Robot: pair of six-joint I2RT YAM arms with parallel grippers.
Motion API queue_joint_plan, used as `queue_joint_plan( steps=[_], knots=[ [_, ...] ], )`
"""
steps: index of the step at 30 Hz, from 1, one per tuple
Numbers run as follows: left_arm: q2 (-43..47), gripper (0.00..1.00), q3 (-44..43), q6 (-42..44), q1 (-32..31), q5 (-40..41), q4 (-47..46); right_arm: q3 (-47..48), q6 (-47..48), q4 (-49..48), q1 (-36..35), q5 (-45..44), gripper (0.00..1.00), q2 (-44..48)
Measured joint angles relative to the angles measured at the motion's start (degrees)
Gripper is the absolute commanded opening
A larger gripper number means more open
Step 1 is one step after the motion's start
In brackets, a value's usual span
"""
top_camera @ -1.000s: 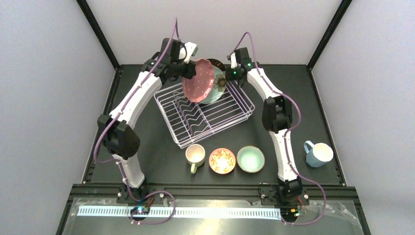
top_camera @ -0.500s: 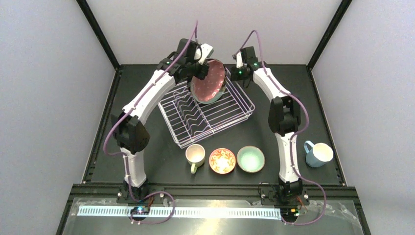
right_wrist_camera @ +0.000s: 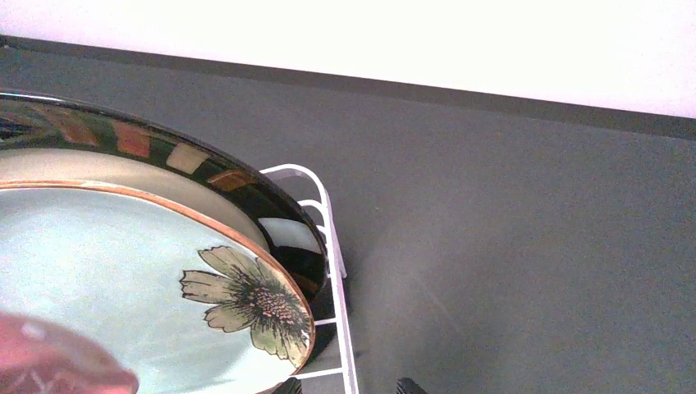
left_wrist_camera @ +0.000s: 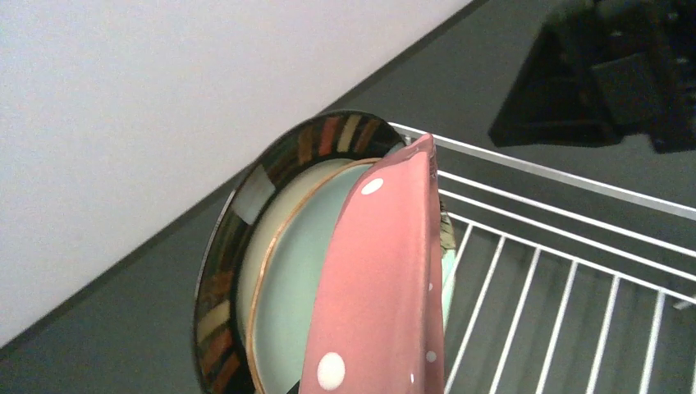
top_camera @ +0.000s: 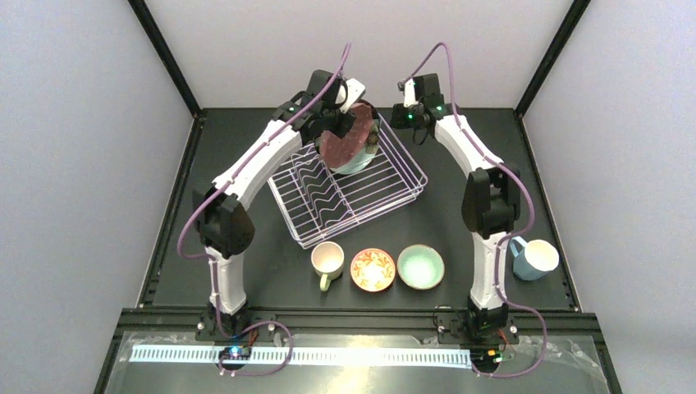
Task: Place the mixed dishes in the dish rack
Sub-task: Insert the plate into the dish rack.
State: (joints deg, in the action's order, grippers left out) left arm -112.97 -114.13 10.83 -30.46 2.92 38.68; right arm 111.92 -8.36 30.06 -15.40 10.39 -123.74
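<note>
The left gripper (top_camera: 342,124) clamps the pink dotted plate (left_wrist_camera: 377,271) by its rim. The plate is on edge over the far corner of the rack (top_camera: 386,194), just in front of the flower plate (right_wrist_camera: 107,271) and striped plate (right_wrist_camera: 246,185) standing there. The right gripper (top_camera: 402,123) hangs beyond the rack's far-right side, jaws apart, holding nothing.

In the left wrist view the pink plate (left_wrist_camera: 386,271) and striped plate (left_wrist_camera: 215,295) run off at 6 o'clock. In the right wrist view the teal plate (right_wrist_camera: 123,271) is cut at 9 o'clock, and there is a pink blur at 7. The left gripper (top_camera: 343,120) has its fingers hidden.
</note>
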Motion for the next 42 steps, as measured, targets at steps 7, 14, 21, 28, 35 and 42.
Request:
queue_joint_plan(
  steps=[7,14,21,28,35,42],
  knots=[
    [0.02,0.01,5.68,3.41,0.02,1.75,-5.53,-4.79,-1.27,-3.87,0.02,0.15,0.67,3.26],
    [0.02,0.01,9.53,6.34,-0.07,0.81,-8.2,-11.5,-2.97,-9.62,0.0,0.72,0.67,6.91],
    [0.02,0.01,9.84,8.96,-0.04,-1.05,-9.62,-17.4,-4.15,-14.32,0.0,0.72,0.67,8.76],
    [0.0,0.01,9.84,10.19,-0.04,-4.72,-9.57,-21.16,-4.87,-17.03,0.0,0.66,0.67,10.16],
    [-0.04,0.01,9.84,11.45,-0.04,-7.54,-9.55,-24.11,-5.77,-20.52,0.0,0.15,0.67,12.02],
    [-1.95,0.01,9.84,12.63,-0.28,-8.07,-9.77,-27.54,-5.92,-23.23,0.0,-0.35,0.67,15.15]
  ],
)
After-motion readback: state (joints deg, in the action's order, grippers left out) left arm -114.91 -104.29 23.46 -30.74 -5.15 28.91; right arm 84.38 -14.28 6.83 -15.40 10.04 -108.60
